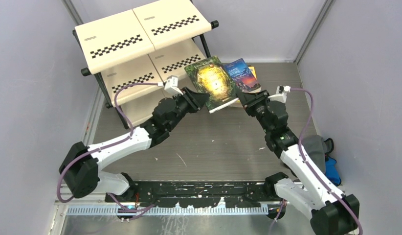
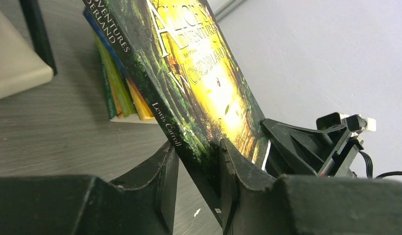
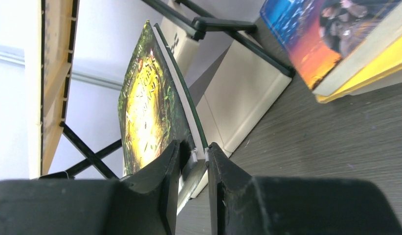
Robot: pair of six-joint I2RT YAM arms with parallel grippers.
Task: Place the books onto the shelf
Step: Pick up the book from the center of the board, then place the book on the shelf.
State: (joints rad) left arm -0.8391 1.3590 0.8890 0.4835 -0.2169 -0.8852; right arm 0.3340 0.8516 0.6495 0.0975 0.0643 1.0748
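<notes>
The dark green-and-gold book [image 1: 211, 81] hangs tilted above the table, between both arms. My left gripper [image 1: 198, 100] is shut on its lower spine corner; in the left wrist view the spine [image 2: 162, 112] runs between the fingers [image 2: 165, 171]. My right gripper [image 1: 244, 98] is shut on the opposite edge, and its wrist view shows the cover [image 3: 145, 112] and white pages pinched there. A blue book [image 1: 243, 73] lies on top of a small stack of books [image 2: 118, 88] on the table behind. The cream checkered shelf [image 1: 140, 34] stands at the back left.
A grey-and-blue cloth bundle [image 1: 326, 156] lies at the right wall beside my right arm. The shelf's lower panel [image 3: 248, 93] and black frame are close behind the held book. Walls enclose the table on three sides.
</notes>
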